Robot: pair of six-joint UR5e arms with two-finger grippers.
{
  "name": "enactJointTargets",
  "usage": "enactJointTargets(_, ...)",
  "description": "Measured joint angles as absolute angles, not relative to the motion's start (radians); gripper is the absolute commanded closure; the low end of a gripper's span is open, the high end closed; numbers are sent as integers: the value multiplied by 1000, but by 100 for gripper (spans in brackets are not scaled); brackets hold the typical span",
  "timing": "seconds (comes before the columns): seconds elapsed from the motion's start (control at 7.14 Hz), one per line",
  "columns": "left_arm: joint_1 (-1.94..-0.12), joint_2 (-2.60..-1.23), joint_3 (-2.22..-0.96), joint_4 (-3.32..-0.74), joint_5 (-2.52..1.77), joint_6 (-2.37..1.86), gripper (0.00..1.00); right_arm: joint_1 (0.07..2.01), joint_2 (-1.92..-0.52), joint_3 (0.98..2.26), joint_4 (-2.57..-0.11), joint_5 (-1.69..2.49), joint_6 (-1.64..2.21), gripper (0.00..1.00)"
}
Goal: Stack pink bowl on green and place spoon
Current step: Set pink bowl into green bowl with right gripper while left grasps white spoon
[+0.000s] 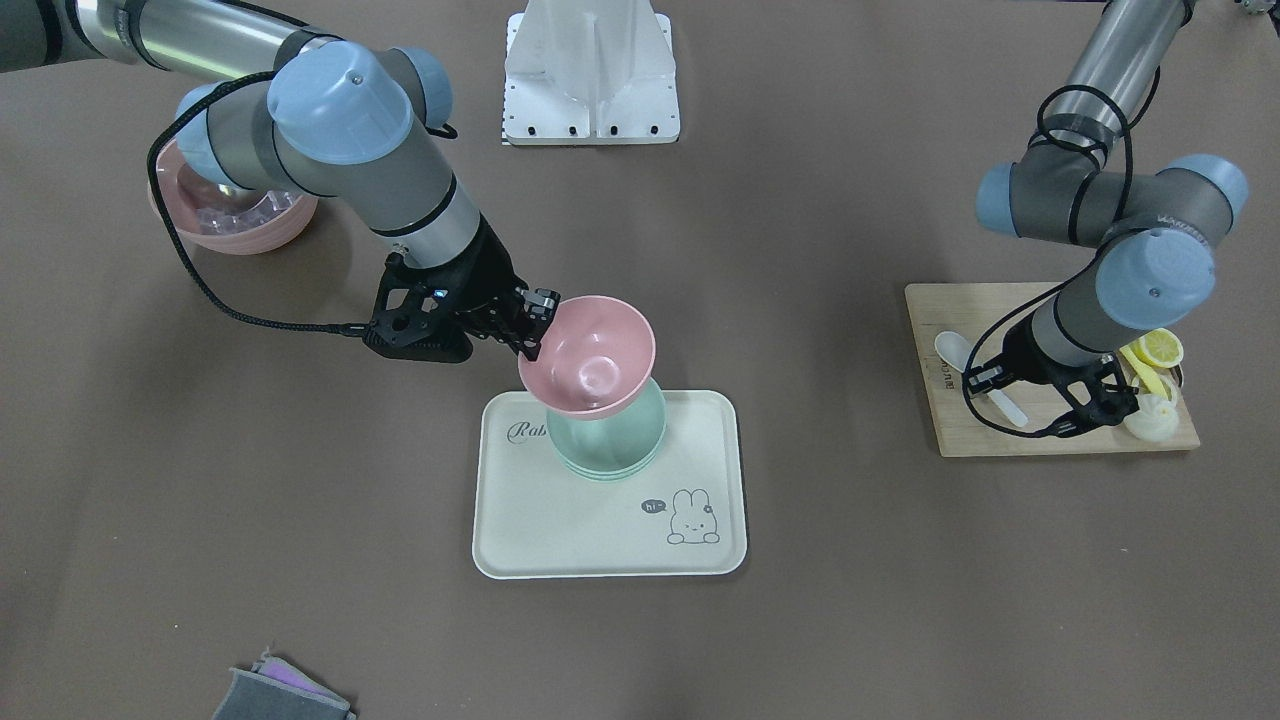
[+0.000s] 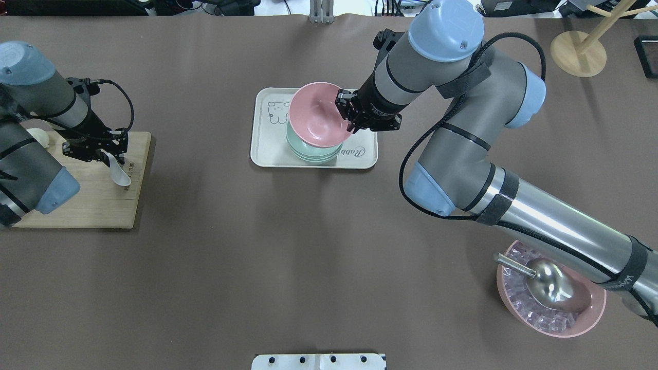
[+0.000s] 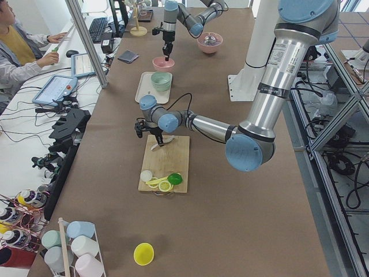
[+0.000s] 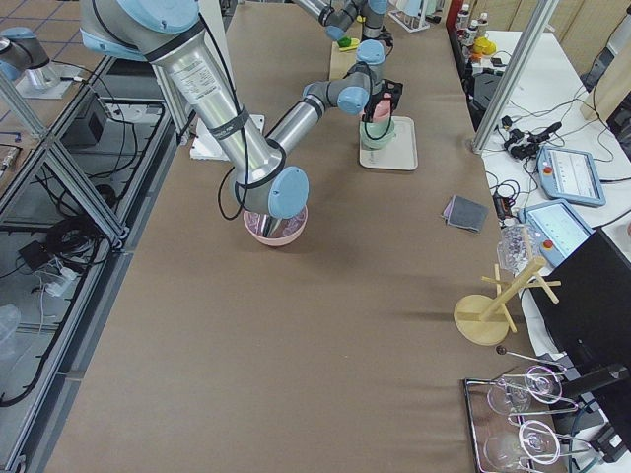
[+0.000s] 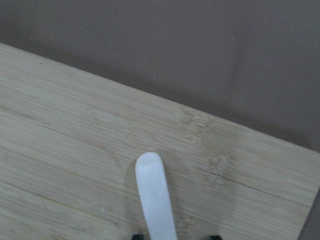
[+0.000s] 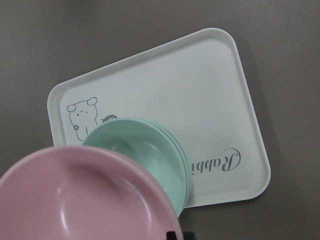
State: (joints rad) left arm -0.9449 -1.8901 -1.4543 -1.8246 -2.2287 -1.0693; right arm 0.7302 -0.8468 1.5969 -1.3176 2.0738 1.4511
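Pink bowl (image 1: 590, 355) hangs in the air, tipped to one side, right over the green bowl (image 1: 615, 440). The right claw (image 1: 535, 325) is pinched tight on the pink bowl's rim, on the side nearest its own arm. The inside of the pink bowl faces up and a little away from the claw.

The green bowl sits on top of more green bowls just like it. They stand midway along one long side of a white tray (image 1: 600, 540) with a bunny drawn on it. The tray lies flat in the middle of the brown bench (image 1: 300, 500).

Well apart from the tray, the left claw (image 2: 107, 153) is down low over a wooden board (image 2: 77, 205). A white spoon (image 2: 119, 173) is there, and the claw's fingers stand on both sides of it. The spoon's round end pokes out past the claw, toward the middle of the bench. The wrist view cuts off at the fingertips, but they do not squeeze the spoon yet and only stand open round it.

Lemon slices (image 1: 1160, 348) lie at the other end of the board. A pink dish of ice (image 2: 550, 308) with a metal scoop (image 2: 547, 282) in it sits under the right arm.
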Motion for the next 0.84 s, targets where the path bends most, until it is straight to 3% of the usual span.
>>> enactJointTargets(0.84,-947,-1976,-1505,-1803,-2285,-1134,100,704,-828,1545,-1313,1991,1447,100)
